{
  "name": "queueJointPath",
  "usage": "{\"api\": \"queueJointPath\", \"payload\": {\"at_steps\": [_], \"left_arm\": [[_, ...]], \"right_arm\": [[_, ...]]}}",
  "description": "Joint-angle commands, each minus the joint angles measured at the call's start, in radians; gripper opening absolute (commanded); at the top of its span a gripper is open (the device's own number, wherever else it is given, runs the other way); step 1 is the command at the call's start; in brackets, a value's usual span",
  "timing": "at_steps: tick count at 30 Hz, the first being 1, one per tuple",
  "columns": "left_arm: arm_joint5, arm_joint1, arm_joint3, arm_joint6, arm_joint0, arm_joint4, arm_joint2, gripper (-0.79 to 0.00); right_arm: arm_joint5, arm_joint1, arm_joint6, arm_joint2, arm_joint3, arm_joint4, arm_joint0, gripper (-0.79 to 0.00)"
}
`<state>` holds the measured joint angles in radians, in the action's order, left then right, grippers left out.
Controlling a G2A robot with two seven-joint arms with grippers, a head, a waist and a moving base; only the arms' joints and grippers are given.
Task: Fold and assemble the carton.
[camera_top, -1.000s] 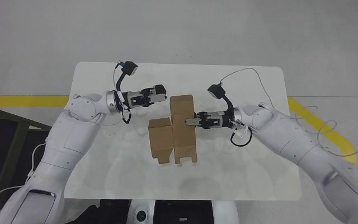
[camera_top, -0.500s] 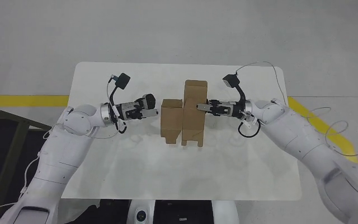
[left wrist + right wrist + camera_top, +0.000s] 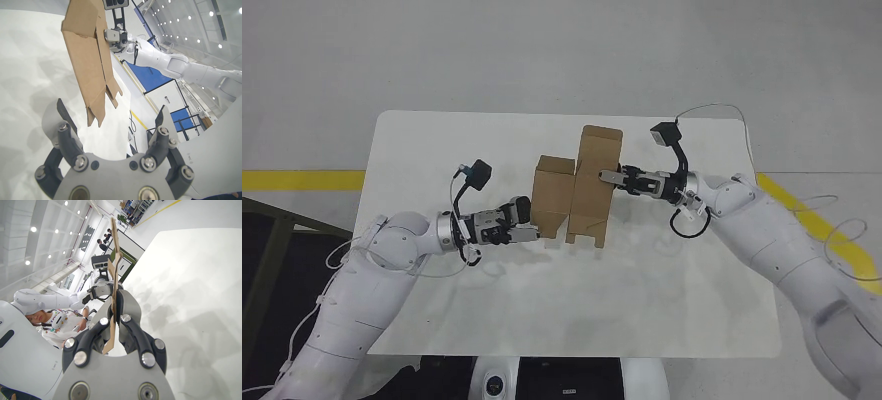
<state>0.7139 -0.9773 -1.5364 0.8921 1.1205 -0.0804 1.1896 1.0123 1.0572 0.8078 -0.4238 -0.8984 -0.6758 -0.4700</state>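
Top view is showing you the carton (image 3: 577, 195) sitting farther out over the table (image 3: 442, 140) than it was a second ago. Your right arm has been carrying it away from the robot's body and a little toward its own side. Meanwhile the left arm has been dropping a little and shifting slightly nearer the body, still on the left side of the cardboard.

The right gripper (image 3: 614, 178) is staying clamped on the carton's right-hand edge. In the right wrist view you are seeing the cardboard edge-on, pinched tight between the two pads. The left gripper (image 3: 529, 228) is now hanging just beside the carton's near left corner, not touching it. In the left wrist view its fingers (image 3: 64, 113) are standing wide apart with nothing between them, pointing toward the loose end flaps.

The carton is being held by that one edge alone. It is still looking mostly flat, with its panels lying close together rather than opened into a box. Whether the flaps are brushing the table, you cannot tell from these views.

For you this is meaning that the repositioning is looking finished and the folding proper is not yet begun. The left claw is probably lining up to take the free side or a flap. You are likely needing a gentle approach, since a thin panel held by a single edge may swing or buckle under a push.
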Motion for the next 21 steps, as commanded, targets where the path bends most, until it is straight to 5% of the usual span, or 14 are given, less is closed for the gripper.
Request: {"api": "queueJointPath", "payload": {"at_steps": [1,4,5,6,7,8,21], "left_arm": [[-0.009,-0.002,-0.001,-0.015,0.000,0.013,-0.008,0.000],[-0.022,-0.005,-0.008,-0.035,0.000,0.016,-0.019,0.000],[-0.024,-0.005,-0.009,-0.039,0.000,0.017,-0.022,-0.212],[-0.026,-0.006,-0.011,-0.041,0.000,0.018,-0.025,-0.529],[-0.030,-0.006,-0.011,-0.042,0.002,0.018,-0.028,-0.705],[-0.038,-0.007,-0.011,-0.040,0.003,0.018,-0.032,-0.785],[-0.090,-0.010,0.009,-0.029,-0.013,-0.010,-0.052,-0.785]], "right_arm": [[0.000,0.001,0.000,-0.009,-0.001,0.006,-0.006,-0.785],[0.000,0.002,0.000,-0.023,-0.001,0.011,-0.016,-0.785],[0.000,0.002,0.000,-0.027,-0.001,0.012,-0.019,-0.785],[0.000,0.002,0.000,-0.032,-0.001,0.014,-0.021,-0.785],[0.000,0.003,0.000,-0.036,-0.001,0.017,-0.023,-0.785],[0.000,0.003,0.000,-0.040,-0.004,0.021,-0.024,-0.785],[0.000,0.009,0.000,-0.066,-0.007,0.049,-0.031,-0.785]]}}
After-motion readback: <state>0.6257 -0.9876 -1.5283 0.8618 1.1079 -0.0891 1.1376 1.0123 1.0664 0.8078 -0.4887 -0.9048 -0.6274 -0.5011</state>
